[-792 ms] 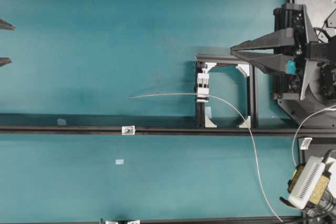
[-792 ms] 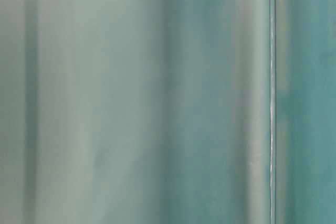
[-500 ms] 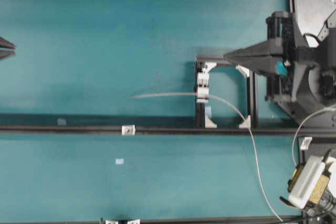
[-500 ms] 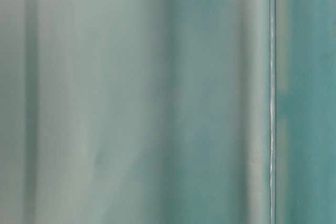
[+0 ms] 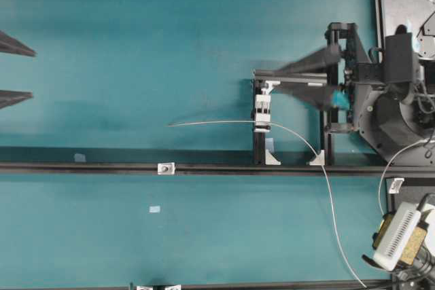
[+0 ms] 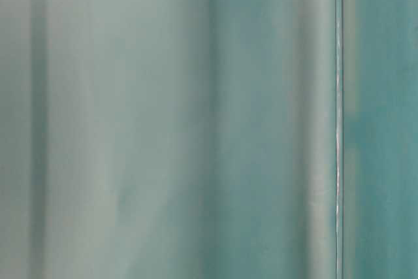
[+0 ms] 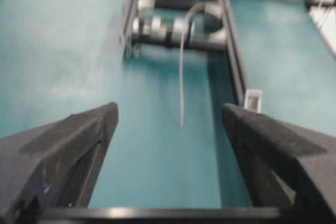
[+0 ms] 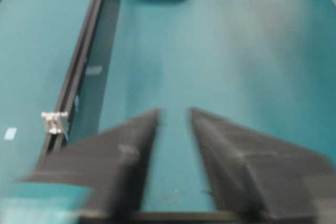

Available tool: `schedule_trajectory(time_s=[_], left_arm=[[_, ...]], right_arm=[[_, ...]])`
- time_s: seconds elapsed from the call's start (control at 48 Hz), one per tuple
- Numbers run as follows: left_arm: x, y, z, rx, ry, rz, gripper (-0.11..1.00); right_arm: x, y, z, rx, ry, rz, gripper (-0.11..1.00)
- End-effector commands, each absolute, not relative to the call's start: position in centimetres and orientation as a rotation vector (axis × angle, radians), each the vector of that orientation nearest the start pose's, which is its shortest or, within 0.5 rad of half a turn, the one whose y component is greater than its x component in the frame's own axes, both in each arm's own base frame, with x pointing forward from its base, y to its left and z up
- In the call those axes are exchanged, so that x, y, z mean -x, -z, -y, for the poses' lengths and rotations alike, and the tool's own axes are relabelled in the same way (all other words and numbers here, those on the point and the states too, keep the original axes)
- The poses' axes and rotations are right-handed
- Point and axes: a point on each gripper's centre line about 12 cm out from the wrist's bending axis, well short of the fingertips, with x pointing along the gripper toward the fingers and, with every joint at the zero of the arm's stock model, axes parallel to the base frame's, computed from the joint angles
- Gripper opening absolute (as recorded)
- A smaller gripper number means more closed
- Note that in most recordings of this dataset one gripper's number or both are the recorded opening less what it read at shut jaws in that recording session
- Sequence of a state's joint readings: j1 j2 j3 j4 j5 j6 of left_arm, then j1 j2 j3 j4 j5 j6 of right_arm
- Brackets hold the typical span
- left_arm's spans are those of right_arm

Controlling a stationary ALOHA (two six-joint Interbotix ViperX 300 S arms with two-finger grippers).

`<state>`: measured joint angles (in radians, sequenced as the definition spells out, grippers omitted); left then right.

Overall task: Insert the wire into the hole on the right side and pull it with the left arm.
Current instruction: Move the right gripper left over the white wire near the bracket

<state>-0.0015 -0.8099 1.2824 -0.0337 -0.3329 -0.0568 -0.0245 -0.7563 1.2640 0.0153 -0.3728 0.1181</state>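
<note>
The thin whitish wire (image 5: 217, 122) lies on the teal table and passes through a white fitting (image 5: 262, 109) on a small black frame (image 5: 327, 134). Its free end points left; the rest curves down to the bottom right. The hole is too small to make out. My left gripper (image 5: 34, 73) is at the far left edge, open and empty, well short of the wire's tip. The left wrist view shows the wire (image 7: 181, 77) ahead, between the spread fingers (image 7: 84, 129). My right gripper (image 5: 277, 77), blurred, reaches over the frame's top, open and empty (image 8: 174, 113).
A long black rail (image 5: 81, 167) crosses the table and carries a small silvery square fitting (image 5: 166, 168) with a dark centre. At the right are a thicker white cable loop (image 5: 384, 171) and a white device (image 5: 397, 239). The table-level view is only a teal blur.
Both grippers drew nearly shut half a second ago and have opened again. The right gripper has moved left over the frame. The wire has not moved.
</note>
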Motion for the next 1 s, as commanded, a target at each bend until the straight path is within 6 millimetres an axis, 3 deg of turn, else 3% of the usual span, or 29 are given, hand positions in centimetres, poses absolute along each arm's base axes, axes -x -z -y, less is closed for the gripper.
schedule_trajectory(time_s=[0.0, 0.083, 0.5, 0.98], left_arm=[[-22.1, -22.7, -0.4, 0.087, -0.032, -0.152, 0.65], [-23.0, -22.1, -0.7, 0.085, -0.044, -0.184, 0.66], [-25.6, -19.4, -1.0, 0.087, -0.059, -0.277, 0.67], [-27.8, -16.7, -1.2, 0.088, -0.067, -0.389, 0.67]], right_arm=[[-22.3, -23.2, 0.7, -0.135, 0.042, -0.108, 0.59], [-22.5, -22.9, 0.7, -0.136, 0.044, -0.119, 0.76], [-23.5, -21.0, 0.8, -0.174, 0.053, -0.211, 0.75], [-26.5, -17.8, -0.1, -0.178, 0.033, -0.381, 0.75]])
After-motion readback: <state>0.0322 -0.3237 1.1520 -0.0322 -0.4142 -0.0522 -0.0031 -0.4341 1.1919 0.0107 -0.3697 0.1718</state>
